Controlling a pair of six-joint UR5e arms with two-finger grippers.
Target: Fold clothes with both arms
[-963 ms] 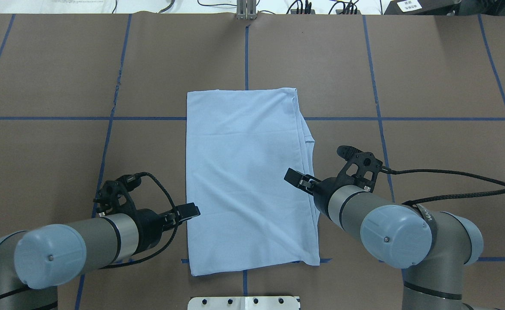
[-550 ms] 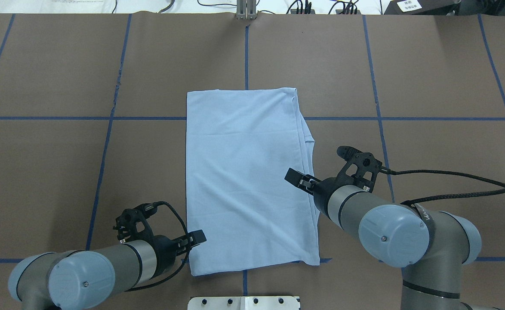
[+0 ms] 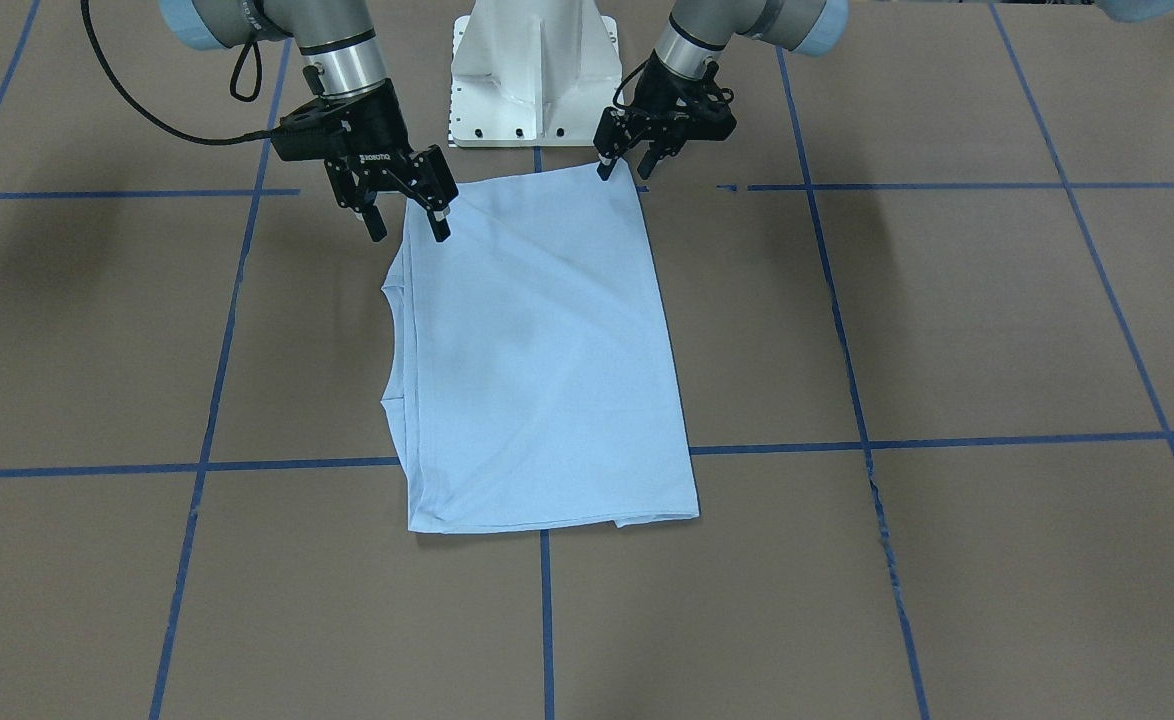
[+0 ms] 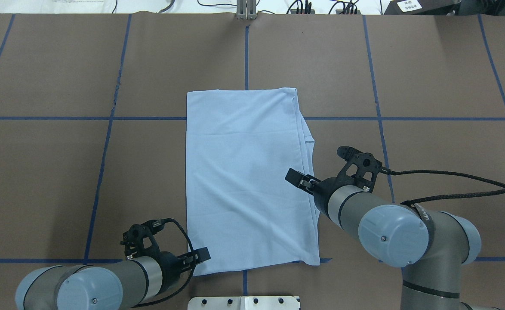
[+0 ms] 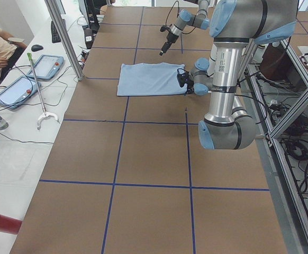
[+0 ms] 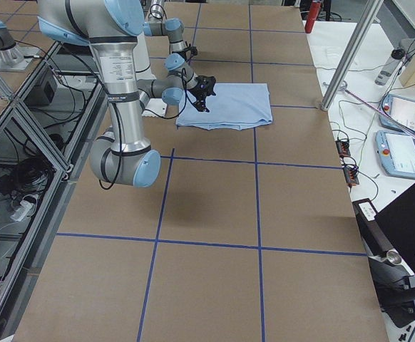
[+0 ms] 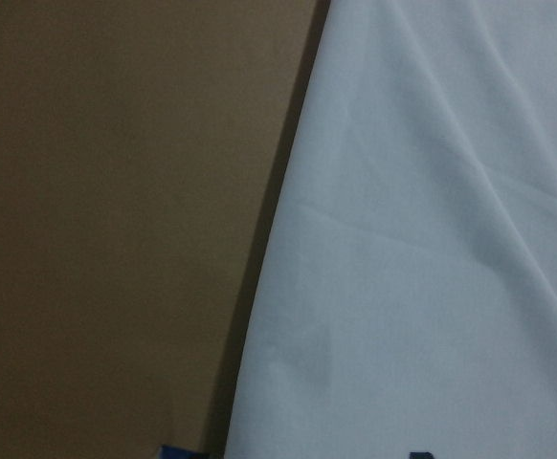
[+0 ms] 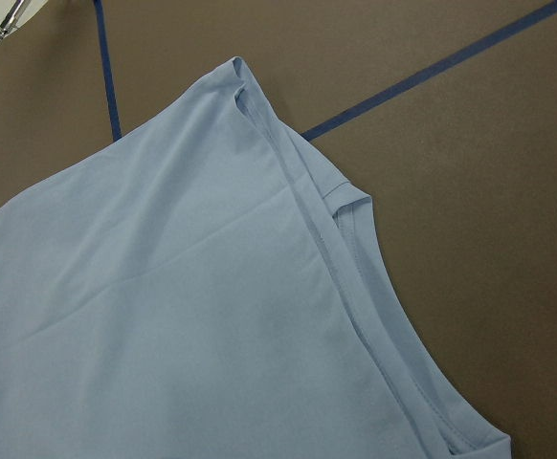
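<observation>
- T-shirt (image 4: 244, 181): folded to a long rectangle, flat at the middle of the table (image 4: 429, 86).
- Left gripper (image 4: 201, 255): fingers parted, empty, at the shirt's near left corner.
- Right gripper (image 4: 293, 177): spread wide, empty, over the right edge.
- Step, as I judge: lining up corner grasps. Next, the right gripper needs the near right corner.
- Against a second ago: left gripper has slid back along the edge; right gripper barely shifted.

light blue T-shirt (image 4: 244, 181), brown table (image 4: 41, 172), blue lines (image 4: 41, 118)
</observation>
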